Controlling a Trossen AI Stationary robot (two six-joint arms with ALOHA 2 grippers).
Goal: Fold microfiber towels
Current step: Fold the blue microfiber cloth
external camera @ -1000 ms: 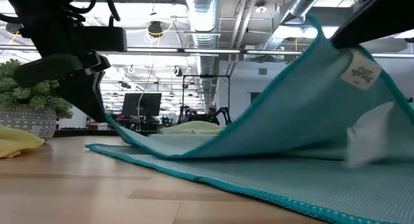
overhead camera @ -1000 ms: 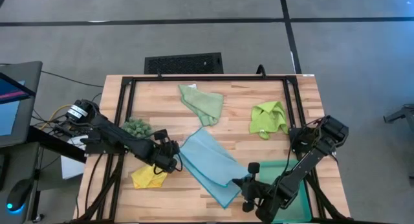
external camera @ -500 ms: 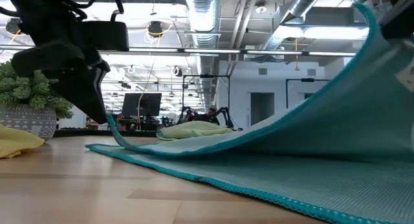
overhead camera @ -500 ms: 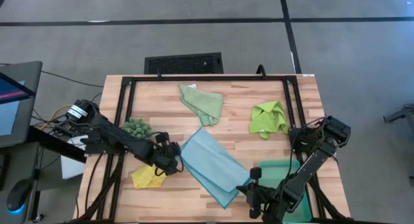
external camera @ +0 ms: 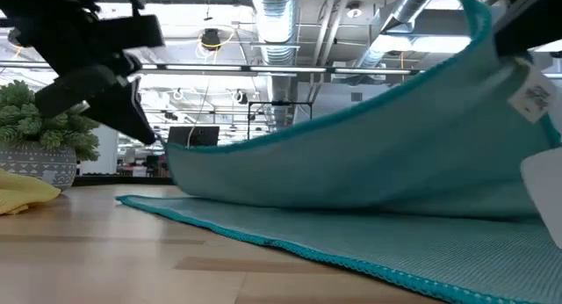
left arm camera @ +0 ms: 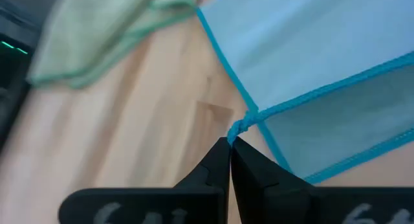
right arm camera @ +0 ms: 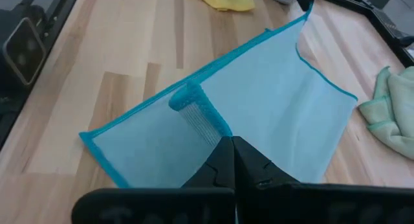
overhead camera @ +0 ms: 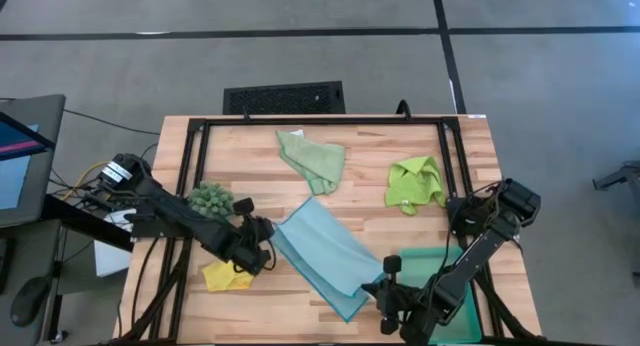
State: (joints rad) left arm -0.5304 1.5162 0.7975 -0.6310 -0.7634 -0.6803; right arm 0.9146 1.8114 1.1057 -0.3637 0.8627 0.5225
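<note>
Light blue towel at the middle of the counter, half folded. Left gripper and right gripper: jaws closed, each pinching one towel corner, lifted.

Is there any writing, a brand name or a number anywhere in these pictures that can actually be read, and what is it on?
No text here can be read.
White tag sewn to the light blue towel: dark print, too blurred to read.
Pale marks on the left gripper body, along the left wrist view's lower edge: cut off and blurred, unreadable.
Screen beside the table: coloured shapes only, no legible words.
</note>
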